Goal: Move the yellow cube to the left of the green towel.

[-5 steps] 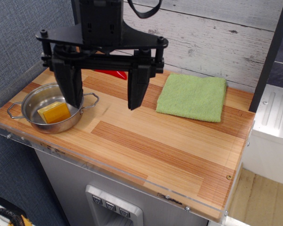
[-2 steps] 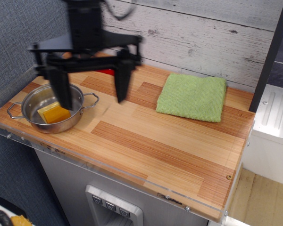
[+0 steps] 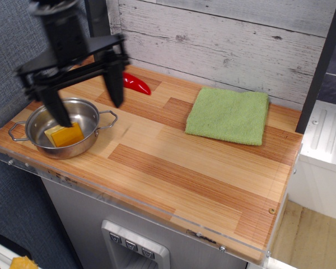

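Observation:
The yellow cube (image 3: pixel 66 135) lies inside the steel pot (image 3: pixel 31 138) at the left end of the wooden counter. The green towel (image 3: pixel 228 115) lies flat at the back right of the counter. My black gripper (image 3: pixel 88 113) hangs wide open over the pot. Its left finger (image 3: pixel 55 107) is still above the pot. Its right finger (image 3: pixel 114 84) hangs outside the pot's right rim. Nothing is held between the fingers. The gripper is blurred by motion.
A red pepper (image 3: pixel 136 83) lies at the back of the counter near the plank wall. A clear plastic lip (image 3: pixel 129 200) runs along the counter's front edge. A white appliance (image 3: pixel 325 140) stands past the right end.
My gripper has moved left from above the counter's middle-left to over the pot, staying open. The red pepper has come further into view. The cube, pot and towel have not moved.

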### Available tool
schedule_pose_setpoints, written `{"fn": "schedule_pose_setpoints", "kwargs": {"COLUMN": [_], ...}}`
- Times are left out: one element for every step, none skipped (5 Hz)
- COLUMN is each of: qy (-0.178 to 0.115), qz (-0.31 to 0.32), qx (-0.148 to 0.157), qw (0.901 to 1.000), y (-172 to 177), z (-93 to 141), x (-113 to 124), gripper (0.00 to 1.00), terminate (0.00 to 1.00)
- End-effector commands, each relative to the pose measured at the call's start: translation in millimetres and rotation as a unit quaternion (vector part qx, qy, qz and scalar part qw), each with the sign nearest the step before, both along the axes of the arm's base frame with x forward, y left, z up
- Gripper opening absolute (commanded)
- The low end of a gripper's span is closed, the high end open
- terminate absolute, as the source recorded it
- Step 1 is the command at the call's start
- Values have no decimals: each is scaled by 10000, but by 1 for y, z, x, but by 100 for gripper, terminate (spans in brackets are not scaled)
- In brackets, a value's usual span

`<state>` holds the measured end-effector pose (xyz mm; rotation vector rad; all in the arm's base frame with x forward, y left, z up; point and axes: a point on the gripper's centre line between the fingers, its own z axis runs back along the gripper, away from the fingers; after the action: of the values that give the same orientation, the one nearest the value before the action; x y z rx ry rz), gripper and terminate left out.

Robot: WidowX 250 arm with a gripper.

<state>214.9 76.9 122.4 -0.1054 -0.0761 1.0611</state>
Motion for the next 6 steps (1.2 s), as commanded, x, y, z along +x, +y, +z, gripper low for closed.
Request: {"fn": "schedule_pose_setpoints", "kwargs": {"qy": [-319, -429, -387, -296, -220, -211], "qz": [628, 877, 913, 908, 904, 858], "qx": [72, 88, 98, 186, 185, 155], "qw": [9975, 9952, 9950, 9953, 9955, 9960], "y": [41, 57, 68, 71, 75, 76], "z": [-29, -40, -47, -50, -58, -64], "x": [20, 24, 23, 20, 21, 25], "gripper": [100, 100, 100, 100, 100, 100], "terminate": [0, 0, 0, 0, 0, 0]}}
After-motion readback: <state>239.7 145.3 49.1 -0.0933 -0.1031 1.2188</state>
